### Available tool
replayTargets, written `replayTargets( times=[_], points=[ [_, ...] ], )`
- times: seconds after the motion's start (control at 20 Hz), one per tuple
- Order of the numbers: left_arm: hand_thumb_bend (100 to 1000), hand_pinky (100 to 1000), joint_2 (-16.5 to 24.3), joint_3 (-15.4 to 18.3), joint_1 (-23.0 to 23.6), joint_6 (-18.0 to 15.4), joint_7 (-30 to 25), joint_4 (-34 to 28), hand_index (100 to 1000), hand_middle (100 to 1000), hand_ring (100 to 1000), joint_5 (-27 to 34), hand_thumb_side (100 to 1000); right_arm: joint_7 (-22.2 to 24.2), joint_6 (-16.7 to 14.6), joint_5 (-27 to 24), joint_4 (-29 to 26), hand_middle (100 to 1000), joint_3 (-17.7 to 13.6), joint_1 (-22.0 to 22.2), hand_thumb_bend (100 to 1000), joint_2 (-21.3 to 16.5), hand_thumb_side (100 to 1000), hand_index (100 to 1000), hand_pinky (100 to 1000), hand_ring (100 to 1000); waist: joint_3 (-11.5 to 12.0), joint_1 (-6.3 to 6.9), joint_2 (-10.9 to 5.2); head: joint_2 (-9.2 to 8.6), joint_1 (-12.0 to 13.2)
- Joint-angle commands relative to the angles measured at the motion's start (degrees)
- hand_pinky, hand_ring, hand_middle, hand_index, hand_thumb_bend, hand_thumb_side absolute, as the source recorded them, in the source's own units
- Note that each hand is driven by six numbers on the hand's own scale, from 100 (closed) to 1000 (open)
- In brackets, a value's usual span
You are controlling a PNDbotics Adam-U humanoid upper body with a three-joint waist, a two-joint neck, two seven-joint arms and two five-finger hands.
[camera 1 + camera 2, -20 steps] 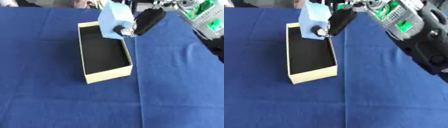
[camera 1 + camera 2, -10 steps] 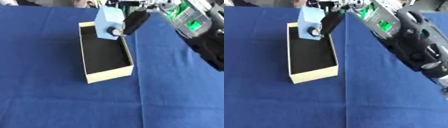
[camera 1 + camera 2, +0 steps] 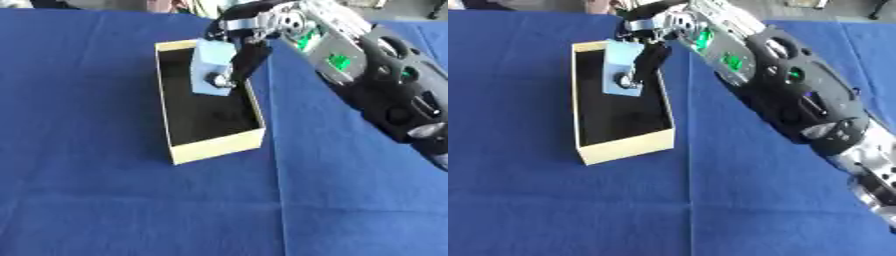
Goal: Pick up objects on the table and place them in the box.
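A cream cardboard box [image 3: 214,146] with a dark inside lies open on the blue cloth, left of centre. My right hand [image 3: 248,54] reaches in from the right and is shut on a light blue box-shaped object [image 3: 210,72]. The object hangs over the far half of the box's opening, at about rim height. My right arm [image 3: 780,85] stretches across the right side of both views. My left hand shows in neither view.
A blue tablecloth [image 3: 96,200] with a crease down the middle covers the table. Bits of other things and a person show along the far edge.
My right hand has carried the light blue object leftward and down, from beside the box's far right rim to over its opening. The arm now reaches further into view.
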Motion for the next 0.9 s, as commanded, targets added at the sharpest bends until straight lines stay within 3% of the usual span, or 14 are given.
replayTargets(
  times=[0.05, 0.1, 0.15, 0.2, 0.3, 0.5, 0.65, 0.7, 0.8, 0.9],
  points=[
    [100, 477, 0.42, -0.04, -0.68, -0.09, -0.21, -1.13, 728, 643, 700, 0.22, 702, 0.88, -1.07, 0.79, 0.28, 740, -0.73, -1.49, 100, -0.47, 583, 847, 680, 789, 0.11, -0.57, -1.53, 0.56, -0.27],
    [100, 477, 0.42, -0.05, -0.67, -0.09, -0.20, -1.13, 728, 643, 700, 0.23, 702, 0.86, -1.30, 1.79, 0.41, 852, -0.84, -1.61, 100, -0.46, 675, 920, 726, 870, 0.14, -0.55, -1.55, 0.56, -0.32],
    [100, 477, 0.41, -0.05, -0.66, -0.10, -0.19, -1.13, 728, 643, 700, 0.24, 702, 0.77, -1.67, 3.14, 0.52, 860, -0.91, -1.68, 100, -0.37, 685, 927, 731, 878, 0.16, -0.53, -1.56, 0.55, -0.37],
    [100, 478, 0.40, -0.06, -0.63, -0.10, -0.19, -1.13, 728, 643, 700, 0.26, 702, 0.95, -2.10, 4.56, 0.78, 943, -0.92, -1.74, 281, -0.28, 734, 996, 788, 958, 0.17, -0.51, -1.56, 0.54, -0.43],
    [100, 478, 0.36, -0.08, -0.61, -0.11, -0.20, -1.13, 728, 643, 700, 0.30, 702, 1.69, -3.02, 7.41, 1.40, 978, -1.10, -1.90, 423, -0.02, 719, 1000, 823, 986, 0.16, -0.47, -1.58, 0.58, -0.50],
    [100, 478, 0.30, -0.07, -0.59, -0.11, -0.23, -1.13, 728, 643, 701, 0.30, 701, 2.45, -4.66, 11.02, 2.68, 1000, -1.68, -1.82, 483, 0.40, 709, 1000, 839, 1000, 0.13, -0.40, -1.57, 0.58, -0.55],
    [100, 478, 0.28, -0.07, -0.58, -0.12, -0.24, -1.13, 728, 643, 701, 0.30, 701, 2.57, -5.34, 11.65, 3.17, 1000, -1.94, -1.82, 483, 0.56, 709, 1000, 839, 1000, 0.13, -0.39, -1.57, 0.59, -0.55],
    [100, 478, 0.26, -0.08, -0.54, -0.09, -0.24, -1.13, 728, 644, 701, 0.32, 701, 2.64, -5.39, 11.85, 3.38, 1000, -2.07, -1.71, 543, 0.57, 705, 1000, 858, 1000, 0.10, -0.32, -1.58, 0.67, -0.55],
    [100, 479, 0.26, -0.10, -0.48, -0.06, -0.30, -1.13, 728, 644, 702, 0.31, 703, 2.69, -5.50, 11.95, 3.51, 1000, -2.35, -1.60, 506, 0.62, 722, 1000, 863, 1000, 0.05, -0.24, -1.62, 0.74, -0.61],
    [100, 479, 0.25, -0.07, -0.41, -0.01, -0.29, -1.13, 728, 644, 702, 0.33, 701, 2.67, -5.51, 11.87, 3.42, 1000, -2.63, -1.63, 555, 0.52, 702, 1000, 865, 1000, -0.04, -0.23, -1.68, 0.73, -0.64]
  ],
)
